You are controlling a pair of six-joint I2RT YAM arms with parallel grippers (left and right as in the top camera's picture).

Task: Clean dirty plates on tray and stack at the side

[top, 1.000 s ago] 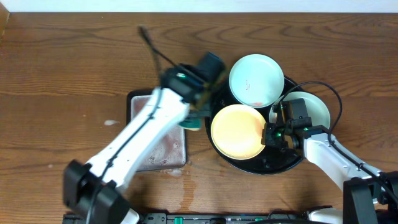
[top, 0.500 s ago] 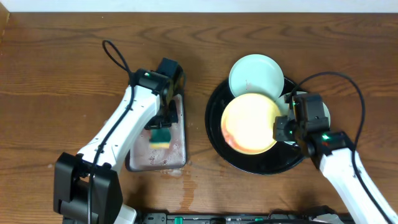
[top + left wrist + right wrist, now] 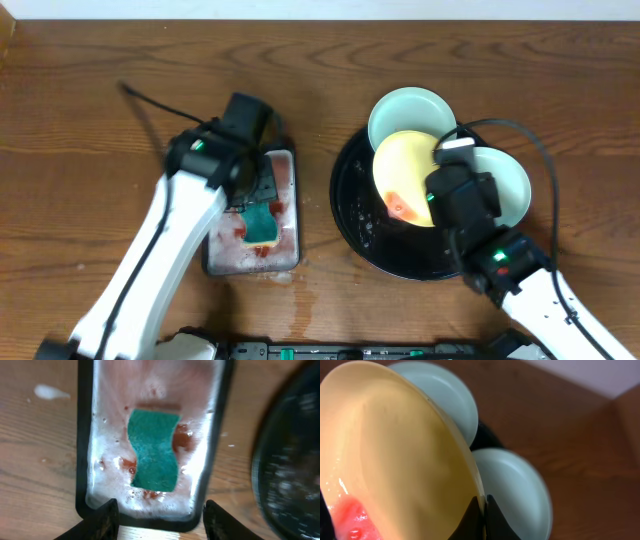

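Note:
My right gripper [image 3: 484,516] is shut on the rim of the pale yellow plate [image 3: 395,455]. It holds the plate tilted up on edge above the black tray [image 3: 355,215]. A red sauce smear [image 3: 398,207] sits at the plate's lower edge. Two mint-white plates lie on the tray, one at the back [image 3: 412,115] and one at the right [image 3: 508,182]. My left gripper [image 3: 160,521] stands open with nothing between its fingers, over a small grey tray [image 3: 84,460].
A teal sponge [image 3: 154,449] lies flat in the small grey tray [image 3: 222,255] amid foam and red sauce. Water drops dot the brown wood table [image 3: 100,120] near both trays. The right arm's cable [image 3: 535,150] loops over the black tray's right side.
The left gripper carried the sponge over the small grey tray, opened and let it go. The right gripper lifted the yellow plate and tilted it on edge.

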